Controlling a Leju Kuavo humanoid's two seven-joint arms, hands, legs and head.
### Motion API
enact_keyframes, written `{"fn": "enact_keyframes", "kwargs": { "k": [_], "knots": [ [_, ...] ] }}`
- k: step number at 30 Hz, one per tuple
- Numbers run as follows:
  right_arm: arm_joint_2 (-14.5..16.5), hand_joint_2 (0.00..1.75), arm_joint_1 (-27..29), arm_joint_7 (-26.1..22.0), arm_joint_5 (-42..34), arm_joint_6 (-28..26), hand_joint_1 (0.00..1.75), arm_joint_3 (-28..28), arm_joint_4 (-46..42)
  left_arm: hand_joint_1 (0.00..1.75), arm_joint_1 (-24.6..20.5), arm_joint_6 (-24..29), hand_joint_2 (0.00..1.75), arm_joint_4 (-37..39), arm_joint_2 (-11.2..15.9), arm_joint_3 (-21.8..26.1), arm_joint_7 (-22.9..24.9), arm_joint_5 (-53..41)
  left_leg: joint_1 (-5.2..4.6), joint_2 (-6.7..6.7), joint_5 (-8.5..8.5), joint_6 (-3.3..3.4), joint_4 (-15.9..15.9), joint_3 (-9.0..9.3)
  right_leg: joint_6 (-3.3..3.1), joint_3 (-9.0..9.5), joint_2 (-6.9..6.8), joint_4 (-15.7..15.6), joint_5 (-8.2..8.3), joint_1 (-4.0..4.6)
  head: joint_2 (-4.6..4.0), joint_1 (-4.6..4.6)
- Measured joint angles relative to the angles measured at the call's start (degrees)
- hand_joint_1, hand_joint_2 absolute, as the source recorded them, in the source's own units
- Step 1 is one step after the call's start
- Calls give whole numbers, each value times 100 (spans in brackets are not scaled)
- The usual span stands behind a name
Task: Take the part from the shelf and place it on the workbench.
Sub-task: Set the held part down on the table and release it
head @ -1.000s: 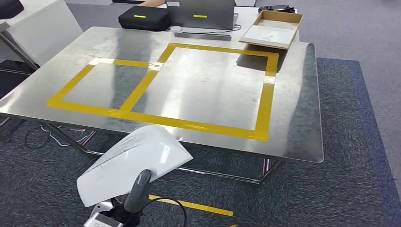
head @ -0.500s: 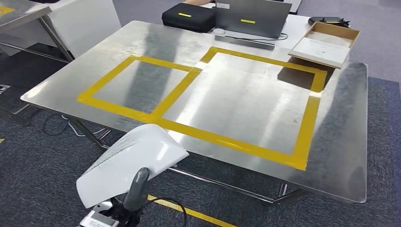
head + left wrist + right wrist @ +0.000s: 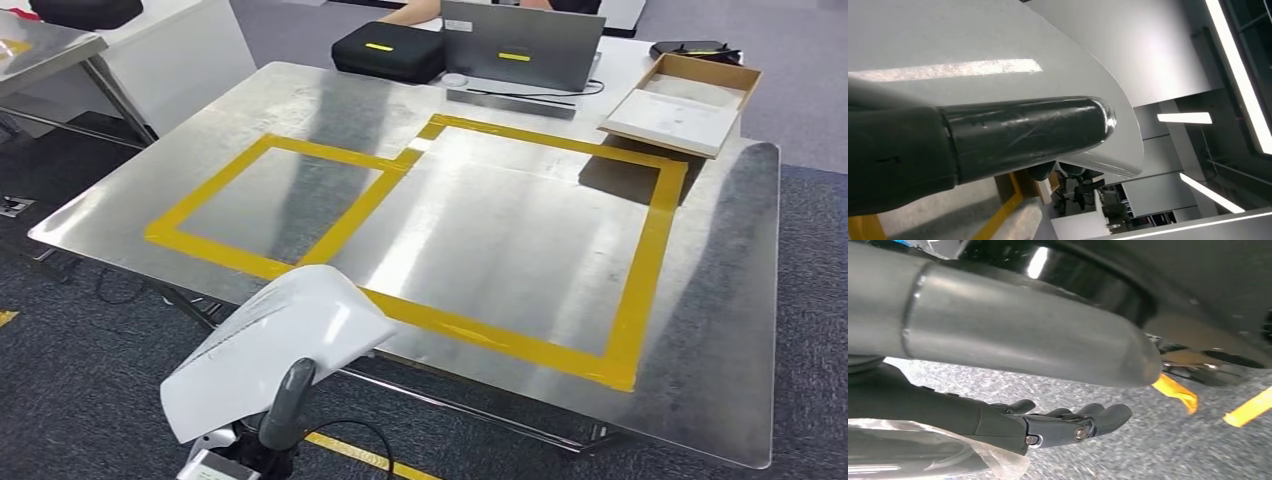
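White part: one curved white shell (image 3: pixel 275 350), held up low at the left in the head view, in front of the near edge of the workbench (image 3: pixel 700 330) and above the carpet, not touching the metal top.
Left hand: the left hand (image 3: pixel 285 405) grips the shell from underneath; a grey thumb lies up against its near face. In the left wrist view the thumb (image 3: pixel 1023 135) presses flat on the white surface (image 3: pixel 973 40).
Hidden: the other fingers of that hand are behind the shell, and the wrist is cut off at the picture's edge.
Tape squares: two yellow outlines (image 3: pixel 400 165) on the metal top, a smaller one at the left sharing a side with a larger one.
Far edge: one black case (image 3: pixel 385 50), one grey laptop (image 3: pixel 520 45), one cardboard tray (image 3: pixel 685 100).
Right hand: the right hand (image 3: pixel 1063 425) hangs over grey carpet, fingers loosely apart, holding nothing.
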Motion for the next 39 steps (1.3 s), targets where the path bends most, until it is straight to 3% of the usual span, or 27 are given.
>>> {"fn": "enact_keyframes", "kwargs": {
  "k": [2,3,6,8,11,12,14,16,17,18,19,21,23,26,28,31,32,33,34,35,37,39],
  "knots": [
    [-4,0,8,1,1,-21,0,0,-1,175,17,4,0,0,7,0,0,1,24,17,-158,-30,409,-319,-3,78,-9,0,-73,0,0,-2],
    [-6,0,13,1,2,-31,0,0,-2,175,22,6,0,0,11,0,0,0,31,18,-72,-29,354,-358,2,131,-10,0,-114,0,0,-1],
    [-8,0,16,3,3,-59,0,-1,-2,175,26,19,0,0,18,1,1,-14,26,49,587,17,-561,-124,49,319,-10,-2,-250,4,0,1],
    [-9,0,11,5,3,-81,0,-1,-2,175,37,38,0,-8,19,2,3,-40,1,85,732,61,-976,-32,116,356,-21,-7,-318,18,1,-7],
    [-15,0,10,14,3,-92,0,-2,-3,175,74,61,0,-33,11,7,5,-64,4,75,787,137,-1072,3,224,333,-38,83,-313,30,1,4],
    [-17,0,6,14,3,-92,0,-2,-3,175,77,63,0,-41,8,10,4,-67,14,69,779,164,-1095,44,258,246,-33,249,-288,27,1,11],
    [-19,0,-8,14,3,-93,0,-2,-4,175,77,64,0,-51,2,16,4,-74,31,69,758,213,-1137,113,302,-145,-13,843,-360,22,1,22],
    [-20,0,-5,16,5,-95,0,-3,-4,175,78,72,0,-52,1,20,4,-100,26,58,717,253,-1143,147,318,-589,-2,1453,-642,21,0,29],
    [-20,0,4,20,8,-96,0,-4,-4,175,80,88,0,-52,1,21,5,-142,21,46,696,263,-1142,168,318,-742,-2,1601,-756,21,0,29],
    [-23,0,13,26,13,-97,0,-7,-4,175,79,120,0,-54,3,22,13,-231,14,33,671,267,-1141,200,308,-814,-1,1584,-761,23,0,31],
    [-28,0,18,32,22,-98,0,-10,-4,175,72,164,0,-58,7,26,38,-368,6,21,646,266,-1141,238,290,-793,0,1395,-632,25,0,31],
    [-47,0,16,50,58,-88,0,-12,-4,175,5,285,0,-71,44,45,172,-893,-7,7,593,255,-1143,323,227,-562,7,674,-137,38,0,28],
    [-67,0,5,78,120,-45,0,-10,-4,175,-158,362,0,-74,157,78,406,-1615,-16,-4,553,215,-1151,353,161,-374,12,166,62,66,0,28],
    [-96,0,13,120,237,74,0,-7,-4,175,-594,270,0,17,590,176,796,-2629,-29,-10,569,104,-1120,388,58,-266,8,36,123,72,1,23],
    [-124,0,12,135,307,157,0,-3,-4,175,-987,114,0,210,995,318,962,-3025,-30,4,481,38,-985,373,8,-179,-1,-5,193,40,1,16],
    [-157,0,-7,138,366,249,0,1,-4,175,-1554,-133,0,590,1553,598,1095,-3431,11,24,-8,-55,-122,-47,-28,-155,-3,-20,200,23,0,-11],
    [-172,0,-2,137,381,276,0,2,-4,175,-1716,-226,0,743,1759,690,1119,-3597,26,26,-123,-79,171,-207,-35,-155,-2,-20,195,25,0,-12],
    [-187,0,6,135,397,297,0,2,-4,175,-1863,-307,0,909,1957,770,1142,-3765,35,28,-135,-98,308,-301,-41,-153,1,-19,191,25,0,-11],
    [-203,0,13,128,411,314,0,2,-4,175,-2009,-374,0,1079,2165,846,1172,-3928,42,31,-29,-107,230,-302,-44,-149,5,-18,188,26,0,-18],
    [-215,0,17,116,425,332,0,2,-4,175,-2166,-432,0,1253,2371,912,1205,-4079,48,36,178,-108,-44,-212,-43,-140,9,-18,185,26,0,-20],
    [-234,0,18,78,444,361,0,2,-4,175,-2507,-528,0,1623,2813,1022,1244,-4294,45,61,596,-84,-814,58,-31,-133,20,-13,180,33,0,-27],
    [-254,0,20,45,455,384,0,2,-4,175,-2796,-588,0,2015,3235,1133,1199,-4375,24,81,732,-43,-1228,185,4,-165,35,-7,184,46,0,-33]
  ]
}}
